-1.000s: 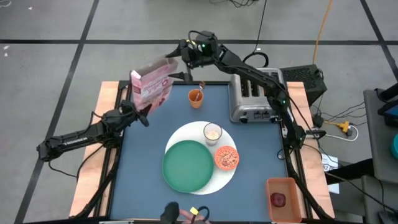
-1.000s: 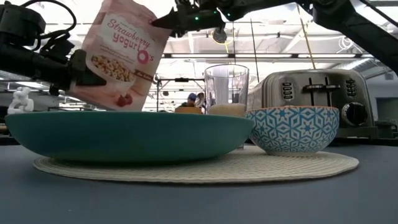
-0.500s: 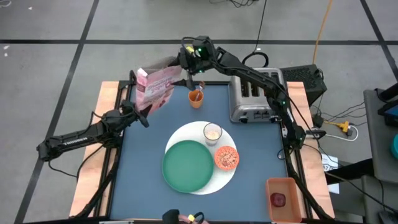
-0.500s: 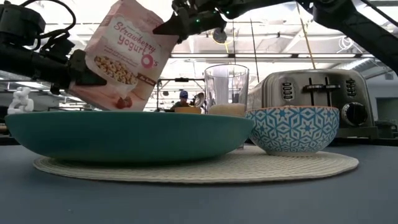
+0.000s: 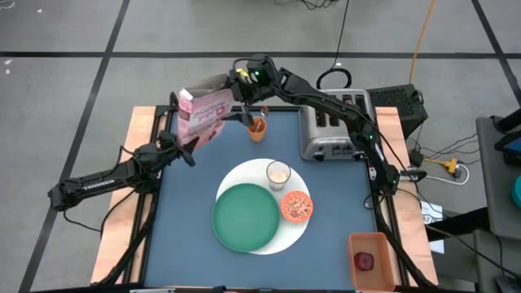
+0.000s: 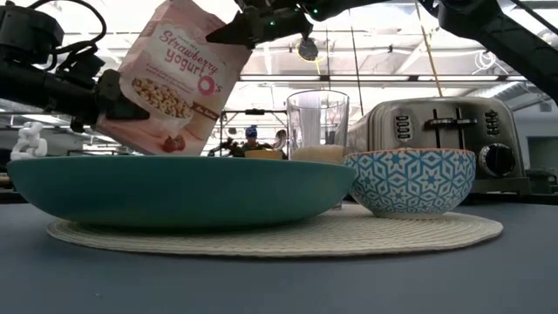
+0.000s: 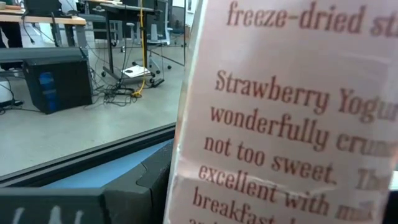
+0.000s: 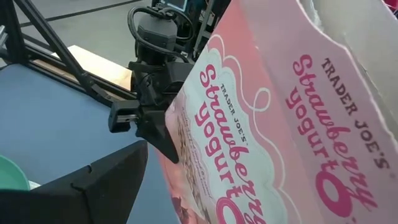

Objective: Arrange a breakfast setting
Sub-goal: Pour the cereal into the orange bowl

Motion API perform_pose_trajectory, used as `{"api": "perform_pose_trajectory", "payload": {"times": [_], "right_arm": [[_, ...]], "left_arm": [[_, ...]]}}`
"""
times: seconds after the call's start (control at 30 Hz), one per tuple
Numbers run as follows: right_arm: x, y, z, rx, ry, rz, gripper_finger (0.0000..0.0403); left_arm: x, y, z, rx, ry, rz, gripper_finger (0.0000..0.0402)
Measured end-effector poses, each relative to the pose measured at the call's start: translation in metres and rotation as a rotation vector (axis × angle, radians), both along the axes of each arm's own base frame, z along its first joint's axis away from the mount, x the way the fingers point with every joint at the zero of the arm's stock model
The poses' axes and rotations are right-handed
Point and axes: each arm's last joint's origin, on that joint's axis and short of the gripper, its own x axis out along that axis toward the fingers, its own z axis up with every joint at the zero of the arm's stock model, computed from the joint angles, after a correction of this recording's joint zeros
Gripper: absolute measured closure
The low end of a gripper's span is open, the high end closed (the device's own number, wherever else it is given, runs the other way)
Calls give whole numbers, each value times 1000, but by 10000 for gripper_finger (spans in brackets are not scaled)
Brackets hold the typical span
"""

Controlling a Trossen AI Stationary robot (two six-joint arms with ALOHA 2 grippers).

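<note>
From above, the left gripper (image 5: 186, 145) clamps its fingers on the lower edge of the tilted pink cereal box (image 5: 203, 114), held off the tabletop (image 5: 195, 187); the right gripper (image 5: 242, 81) spreads wide at the box's top; the low view reveals the box's front lettering; green plate (image 5: 244, 216), glass (image 5: 278, 173) and patterned bowl (image 5: 296, 207) sit on the white disc (image 5: 244, 175).

A pink cereal box (image 6: 177, 76) hangs tilted beyond the teal plate (image 6: 174, 187), the left hand (image 6: 118, 103) clamped on it. Right: glass (image 6: 317, 126), patterned bowl (image 6: 410, 180), toaster (image 6: 453, 131).
</note>
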Motion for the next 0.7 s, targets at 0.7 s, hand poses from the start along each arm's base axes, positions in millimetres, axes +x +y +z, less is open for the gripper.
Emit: {"api": "perform_pose_trajectory", "payload": {"times": [0.7], "right_arm": [[1, 0, -2, -56, 30, -83, 44]], "left_arm": [[0, 0, 0, -3, -1, -3, 203]]}}
